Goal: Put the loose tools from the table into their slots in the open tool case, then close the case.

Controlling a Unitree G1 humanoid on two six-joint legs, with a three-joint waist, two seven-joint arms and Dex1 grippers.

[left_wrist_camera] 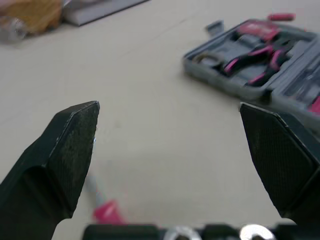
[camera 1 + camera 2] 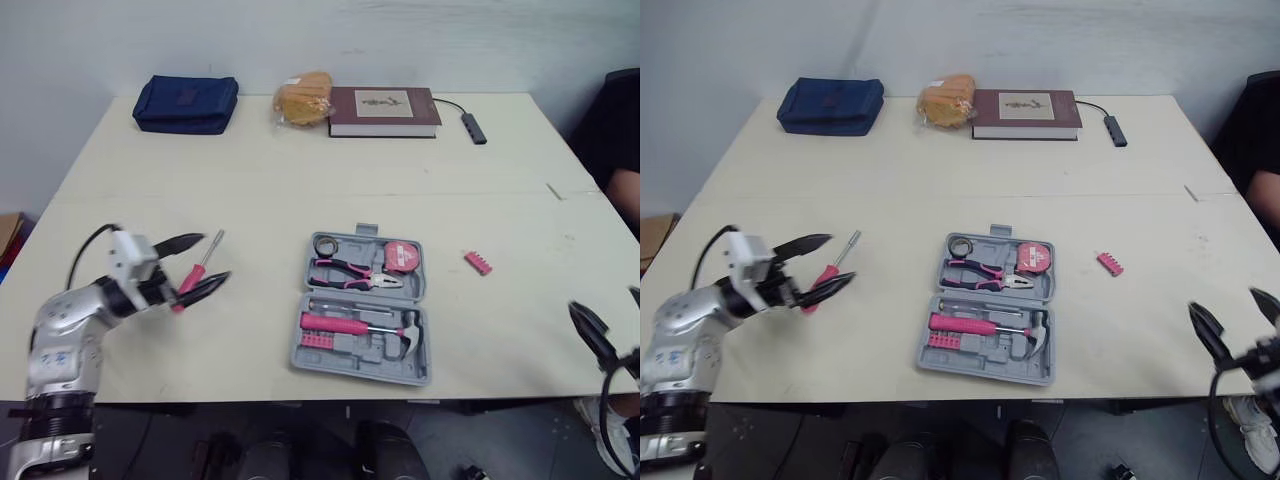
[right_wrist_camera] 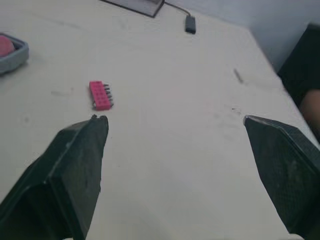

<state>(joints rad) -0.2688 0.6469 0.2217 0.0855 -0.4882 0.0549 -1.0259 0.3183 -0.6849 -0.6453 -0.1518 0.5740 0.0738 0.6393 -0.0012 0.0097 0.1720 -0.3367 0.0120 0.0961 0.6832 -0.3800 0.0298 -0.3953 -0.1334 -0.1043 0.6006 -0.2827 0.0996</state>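
A grey tool case (image 2: pixel 364 308) lies open mid-table, holding pink pliers (image 2: pixel 352 273), a tape measure (image 2: pixel 402 257) and a pink-handled hammer (image 2: pixel 358 327). A pink screwdriver (image 2: pixel 198 268) lies loose on the table to its left. My left gripper (image 2: pixel 203 264) is open, its fingers nearly level, well above the screwdriver. A pink bit holder (image 2: pixel 478 263) lies loose to the right of the case, also seen as the bit holder (image 3: pixel 101 95) ahead of my right gripper. My right gripper (image 2: pixel 612 320) hangs open at the table's front right edge, holding nothing.
Along the far edge sit a blue pouch (image 2: pixel 186 103), a bagged bread (image 2: pixel 303 98), a maroon book (image 2: pixel 383 111) and a USB hub (image 2: pixel 474 127) on a cable. A person's arm (image 2: pixel 625 195) shows at the right edge.
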